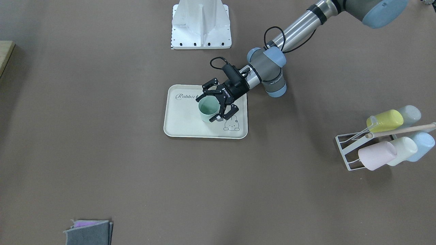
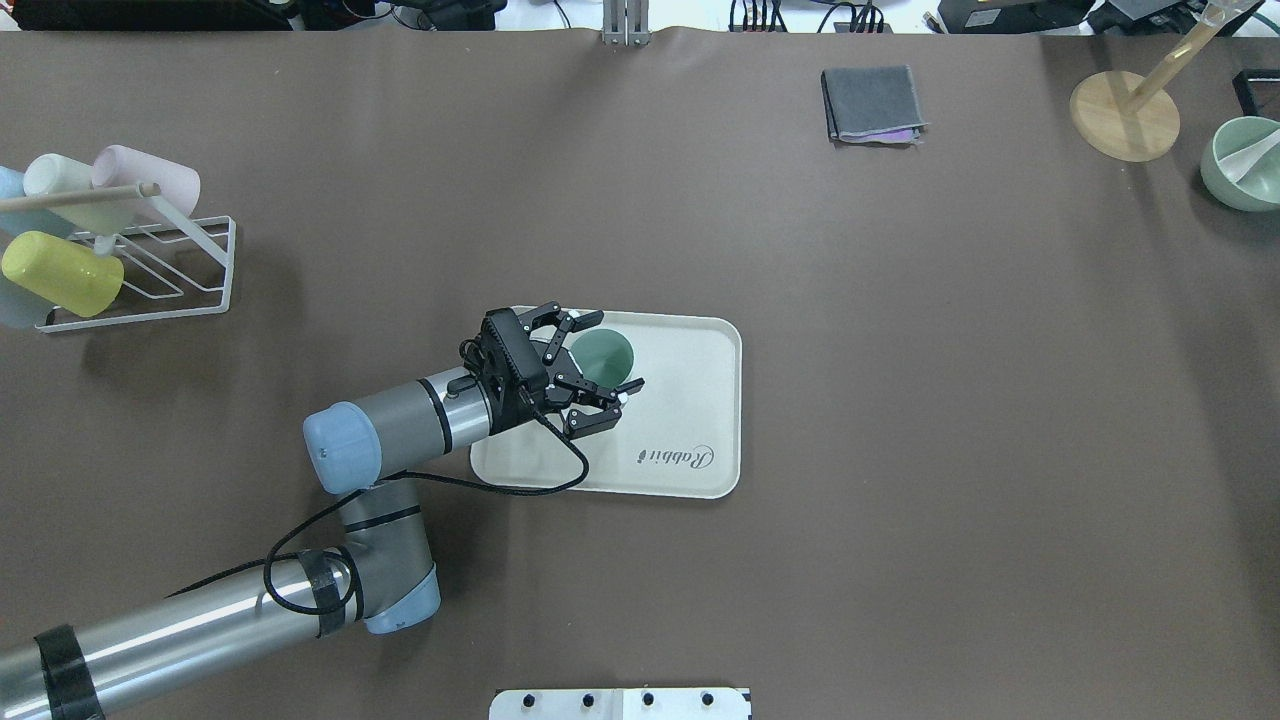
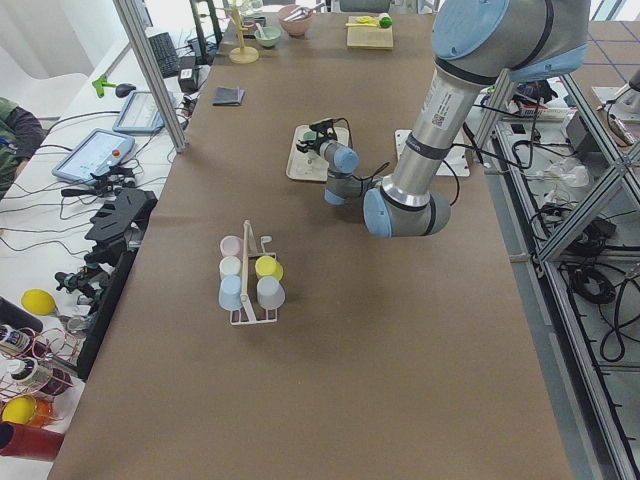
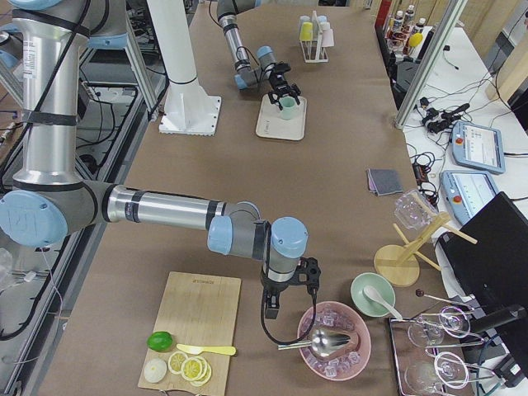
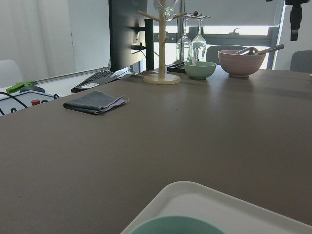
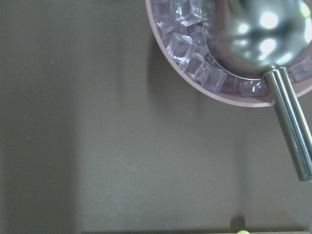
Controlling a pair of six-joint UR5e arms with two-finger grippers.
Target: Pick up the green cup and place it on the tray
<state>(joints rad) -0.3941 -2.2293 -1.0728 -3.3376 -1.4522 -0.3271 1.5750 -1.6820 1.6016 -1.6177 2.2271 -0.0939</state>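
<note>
My left hand (image 2: 608,352) is spread wide with a finger on either side of the green cup (image 1: 207,109), not closed on it. White lettering on the hand's black body looks like "ROBOTIQ", though it is too small to be sure. The cup stands upright, mouth up, on the tray (image 2: 690,400), between the tray's "Rabbit" script (image 2: 678,456) and its small rabbit drawing (image 1: 231,125). The tray lies flat on the brown tabletop (image 2: 900,400). Well apart from the tray, on my left, a white wire rack (image 2: 190,270) holds pastel cups upside down. Beyond the tray, toward the far edge, lies a folded grey cloth (image 2: 872,104). My right hand (image 4: 290,289) is far from the tray, above a pink bowl (image 6: 209,92) of ice cubes with a metal scoop (image 6: 287,131); it is spread wide.
</note>
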